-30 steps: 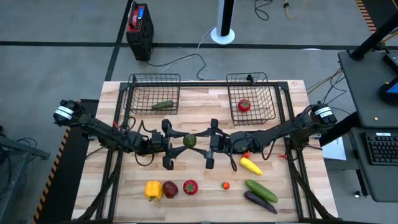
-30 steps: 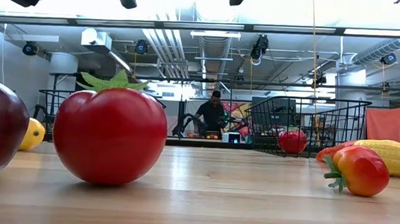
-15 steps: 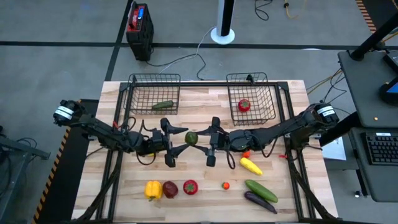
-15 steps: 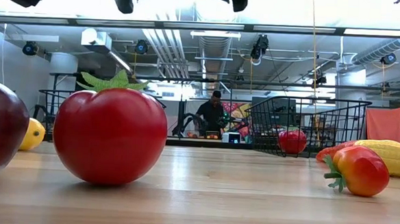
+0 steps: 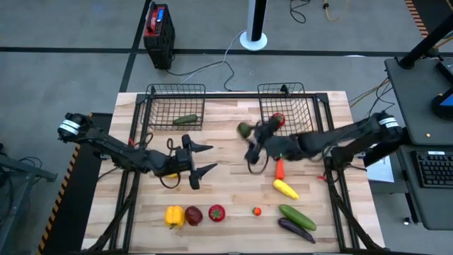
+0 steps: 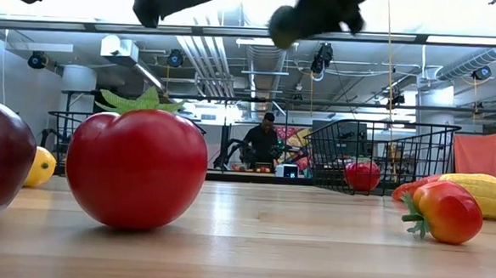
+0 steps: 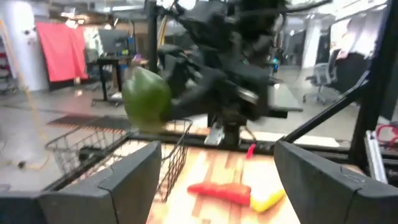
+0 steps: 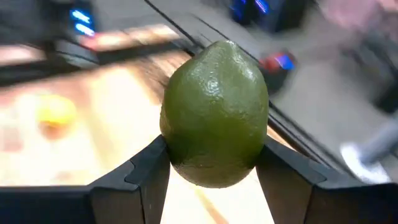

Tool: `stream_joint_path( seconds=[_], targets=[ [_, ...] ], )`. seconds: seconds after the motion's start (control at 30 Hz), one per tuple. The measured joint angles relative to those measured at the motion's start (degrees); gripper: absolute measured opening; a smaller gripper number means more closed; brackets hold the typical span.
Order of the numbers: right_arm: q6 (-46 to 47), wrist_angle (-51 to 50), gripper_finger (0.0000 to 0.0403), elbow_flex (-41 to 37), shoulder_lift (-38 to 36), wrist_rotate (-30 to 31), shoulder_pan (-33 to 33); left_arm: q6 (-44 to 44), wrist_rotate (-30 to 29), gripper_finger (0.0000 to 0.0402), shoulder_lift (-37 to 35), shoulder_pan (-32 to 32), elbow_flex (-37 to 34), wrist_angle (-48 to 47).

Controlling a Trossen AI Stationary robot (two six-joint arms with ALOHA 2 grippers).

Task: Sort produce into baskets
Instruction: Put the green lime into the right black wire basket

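My right gripper (image 5: 248, 134) is shut on a green lime (image 5: 245, 129), held in the air just left of the right wire basket (image 5: 306, 127), which holds a red tomato (image 5: 277, 120). The lime also shows in the right wrist view (image 8: 214, 112), the low view (image 6: 286, 23) and the left wrist view (image 7: 146, 99). My left gripper (image 5: 204, 159) is open and empty over the table's middle, pointing toward the lime. The left basket (image 5: 157, 112) holds a green cucumber (image 5: 185, 120). My right gripper pinches the lime between its two fingers (image 8: 146, 168), one on each opposite side (image 8: 171, 146). The arm comes from the table's right, with the fingers pointing toward the left. The lime is lifted clear of the table and stands out past the fingertips.
On the near part of the table lie a yellow pepper (image 5: 174, 215), a dark red fruit (image 5: 193, 214), a red tomato (image 5: 216, 212), a small orange piece (image 5: 257, 211), a red chili (image 5: 279, 168), a yellow piece (image 5: 286, 189), a cucumber (image 5: 297, 217) and an eggplant (image 5: 296, 229).
The lime was between both grippers over the table's middle. My right gripper has carried it toward the far right, up to the right basket's left side. My left gripper has stayed near the middle, with no lime at its fingers now.
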Motion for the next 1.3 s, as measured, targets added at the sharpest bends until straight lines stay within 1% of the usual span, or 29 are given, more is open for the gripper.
stream_joint_path(
  seconds=[0.1,0.2,0.3,0.37,0.47,0.6,0.73,0.9,1.13,1.3],
  targets=[
    [9.99,-13.84,0.0201,2.41,-2.83,-0.5,-5.73,-1.36,-0.04,0.0293,-0.04,-0.02,0.0,-0.74],
    [15.56,-26.73,0.0201,5.41,-3.33,-3.84,-12.4,-1.56,-0.1,0.0293,0.02,-0.02,0.0,-0.67],
    [16.86,-34.48,0.0201,7.79,-2.35,-9.02,-19.11,-1.58,-0.26,0.0293,0.02,-0.02,0.0,-0.69],
    [16.47,-38.2,0.0201,8.89,-1.53,-13.07,-23.78,-1.58,-0.31,0.0293,0.02,-0.02,0.0,-0.68],
    [15.2,-42.9,0.0201,9.86,0.03,-17.42,-30.38,-1.58,-0.38,0.0293,0.02,-0.02,0.0,-0.67],
    [12.91,-46.17,0.0201,10.22,2.24,-22.53,-37.61,-1.6,-0.42,0.0293,0.02,-0.02,0.0,-0.67],
    [11.3,-47.72,0.0201,10.09,4.12,-25.72,-42.24,-1.6,-0.44,0.0293,0.02,-0.02,0.0,-0.67],
    [10.69,-49.83,0.0201,10.32,6.64,-25.91,-45.84,-1.6,-0.43,0.0293,0.02,-0.02,0.0,-1.42],
    [9.96,-50.97,0.0201,10.57,9.52,-25.89,-48.36,-2.47,-0.49,0.0293,0.04,-0.02,0.0,-3.37],
    [8.09,-51.01,0.0201,10.55,12.34,-25.76,-50.91,-2.48,-2.5,0.0293,0.04,-0.04,0.0,-3.55]
  ],
)
